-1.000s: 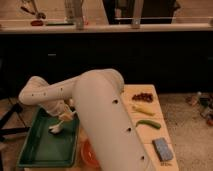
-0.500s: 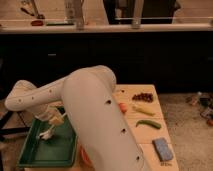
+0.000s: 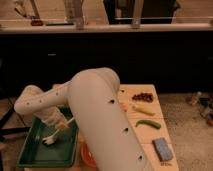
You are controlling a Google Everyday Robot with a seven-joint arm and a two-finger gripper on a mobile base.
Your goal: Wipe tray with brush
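The robot's white arm [image 3: 107,117] is reaching down and to its left across the tabletop [image 3: 150,132], and its hand [image 3: 61,125] is hovering low over the green tray [image 3: 35,152], which is sitting at the tabletop's left front corner. The hand appears to be pinching the brush partway along its handle, though the fingers are blending into the arm's end and the grip is hard to confirm. The slim white handle is slanting down and leftward, and the bristled head is resting on or just above the tray floor, near its middle. The main risk is the grip itself: the hand is holding only the slim handle, so any hard downward push is likely to twist the brush in the fingers or lever it loose. Pressing too hard could also drag the light tray along, pushing it toward the tabletop edge it is already sitting close to. A sweep toward the right is risking a knock against the tray's raised rim and the orange bowl [image 3: 86,156] just beside it. The bulky forearm is also blocking much of the view, so contact between bristles and tray is difficult to judge.
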